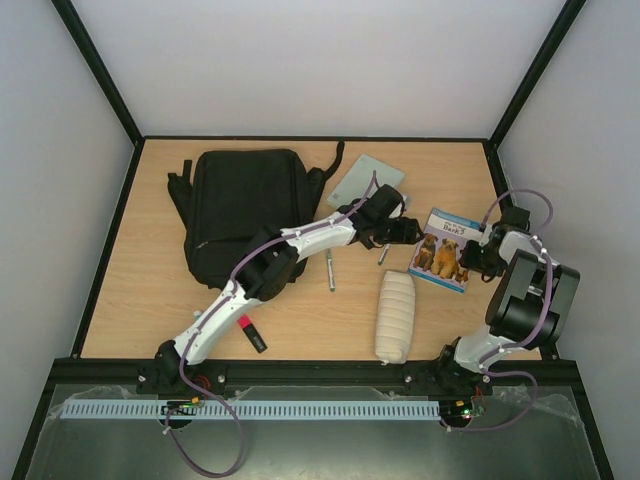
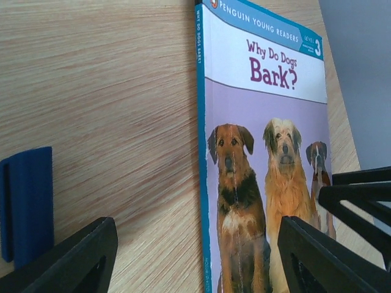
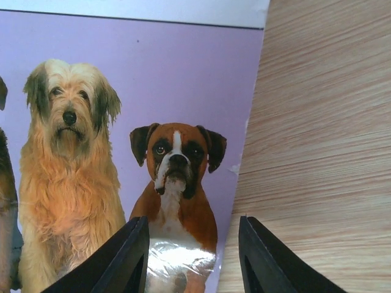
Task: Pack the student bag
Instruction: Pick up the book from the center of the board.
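The student bag (image 1: 245, 205), a big black backpack, lies flat at the back left of the table. A dog picture book (image 1: 443, 250) lies flat to the right of centre. My left gripper (image 1: 405, 232) is low at the book's left edge. In the left wrist view it (image 2: 195, 265) is open, with the book's blue spine (image 2: 200, 183) between the jaws. My right gripper (image 1: 470, 258) is at the book's right edge. In the right wrist view it (image 3: 192, 265) is open over the book (image 3: 177, 183) by the boxer dog, the page edge between the jaws.
A white cylindrical pouch (image 1: 395, 315) lies near the front edge. A grey flat pad (image 1: 365, 180) sits behind the left gripper. Two pens (image 1: 330, 270) lie mid-table, and a pink-and-black marker (image 1: 250, 333) lies front left. A dark blue object (image 2: 27, 204) lies left of the left jaw.
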Action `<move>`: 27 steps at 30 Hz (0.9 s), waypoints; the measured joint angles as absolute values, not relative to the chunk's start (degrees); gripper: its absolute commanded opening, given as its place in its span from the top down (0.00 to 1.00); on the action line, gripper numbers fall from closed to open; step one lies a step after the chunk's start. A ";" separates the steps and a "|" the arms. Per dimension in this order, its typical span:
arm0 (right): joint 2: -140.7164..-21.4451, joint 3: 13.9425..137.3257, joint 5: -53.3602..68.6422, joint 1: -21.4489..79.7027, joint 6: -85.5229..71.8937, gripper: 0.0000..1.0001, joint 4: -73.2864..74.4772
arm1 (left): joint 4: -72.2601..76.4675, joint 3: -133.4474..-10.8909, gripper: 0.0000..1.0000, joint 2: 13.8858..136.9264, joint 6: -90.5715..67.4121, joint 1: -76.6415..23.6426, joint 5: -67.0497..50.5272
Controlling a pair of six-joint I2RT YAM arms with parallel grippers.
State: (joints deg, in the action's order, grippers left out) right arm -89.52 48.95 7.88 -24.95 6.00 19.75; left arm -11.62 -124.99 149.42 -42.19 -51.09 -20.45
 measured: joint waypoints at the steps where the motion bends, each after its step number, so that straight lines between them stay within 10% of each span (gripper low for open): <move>1: -89.93 48.95 8.14 -24.95 6.11 0.64 19.75 | -11.60 -125.27 0.25 149.60 -42.50 -51.09 -20.47; 27: -92.33 49.01 7.14 -17.32 7.95 0.66 19.07 | -7.97 -125.14 0.30 150.89 -46.63 -50.81 -26.20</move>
State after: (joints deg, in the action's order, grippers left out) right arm -92.33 49.01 7.14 -17.32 7.94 19.07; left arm -7.97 -125.14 150.89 -46.63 -50.81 -26.20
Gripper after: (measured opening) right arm 0.337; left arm 0.724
